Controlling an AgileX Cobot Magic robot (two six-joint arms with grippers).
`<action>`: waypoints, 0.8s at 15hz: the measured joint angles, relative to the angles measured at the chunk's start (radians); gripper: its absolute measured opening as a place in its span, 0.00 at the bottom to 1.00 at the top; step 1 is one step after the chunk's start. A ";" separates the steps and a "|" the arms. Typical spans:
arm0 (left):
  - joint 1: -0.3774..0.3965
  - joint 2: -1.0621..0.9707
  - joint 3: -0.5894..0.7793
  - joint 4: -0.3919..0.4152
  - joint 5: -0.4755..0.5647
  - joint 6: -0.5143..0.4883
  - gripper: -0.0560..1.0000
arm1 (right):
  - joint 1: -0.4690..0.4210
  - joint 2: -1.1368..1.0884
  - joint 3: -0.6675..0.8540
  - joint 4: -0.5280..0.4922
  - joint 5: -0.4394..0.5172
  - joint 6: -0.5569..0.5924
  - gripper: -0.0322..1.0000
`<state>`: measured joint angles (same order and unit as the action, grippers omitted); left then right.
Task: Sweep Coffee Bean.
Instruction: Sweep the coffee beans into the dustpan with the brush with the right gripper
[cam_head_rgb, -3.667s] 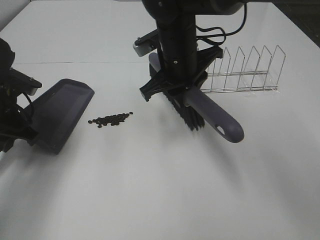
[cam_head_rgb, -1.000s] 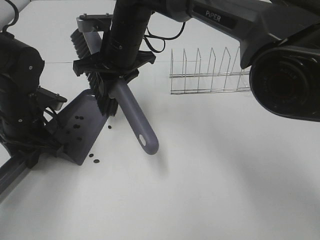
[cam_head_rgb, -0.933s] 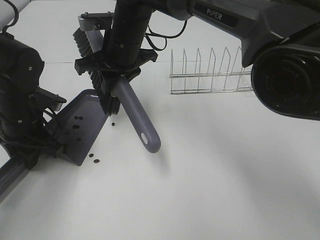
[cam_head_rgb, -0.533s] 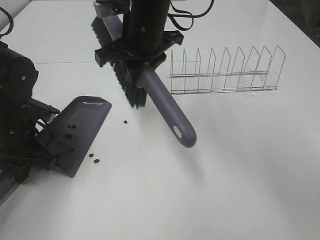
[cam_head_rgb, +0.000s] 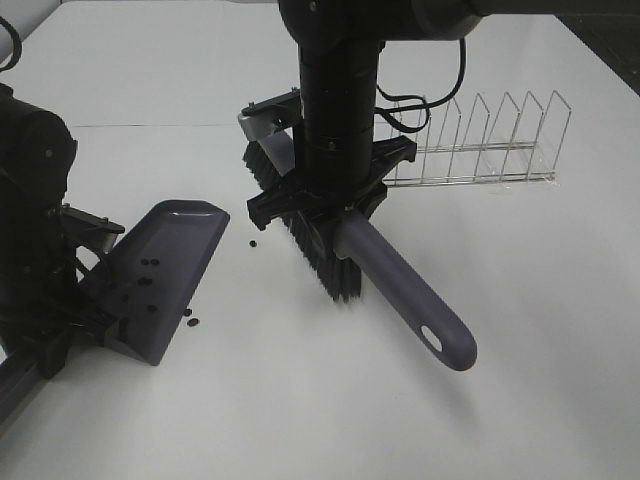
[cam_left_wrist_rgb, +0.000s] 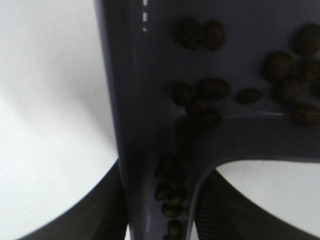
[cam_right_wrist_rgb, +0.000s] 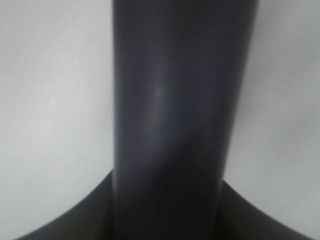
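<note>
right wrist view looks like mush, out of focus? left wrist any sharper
Right wrist view: yes, the grey-purple plastic brush handle fills it, soft all over, one faint glint. Left wrist view: sharper; dark brown coffee beans on the purple plastic dustpan show clearly mid-frame, blurring toward the edges.

Right arm stands vertical, right pincer clamped, pointing down; left pincer clamped low at the left edge.

Black arms, looping cable
</note>
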<state>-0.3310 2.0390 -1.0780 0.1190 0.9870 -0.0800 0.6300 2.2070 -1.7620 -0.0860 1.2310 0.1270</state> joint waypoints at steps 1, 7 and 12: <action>-0.001 0.000 0.000 0.007 0.000 -0.006 0.37 | 0.000 0.019 0.000 0.015 0.000 0.004 0.36; -0.005 0.002 0.000 0.110 0.008 -0.073 0.37 | 0.004 0.137 -0.007 0.252 0.009 0.009 0.36; -0.004 0.023 -0.002 0.093 0.023 -0.044 0.37 | 0.002 0.212 -0.022 0.509 -0.108 -0.038 0.36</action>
<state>-0.3350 2.0620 -1.0800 0.2120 1.0100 -0.1240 0.6320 2.4190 -1.7840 0.4230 1.1230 0.0890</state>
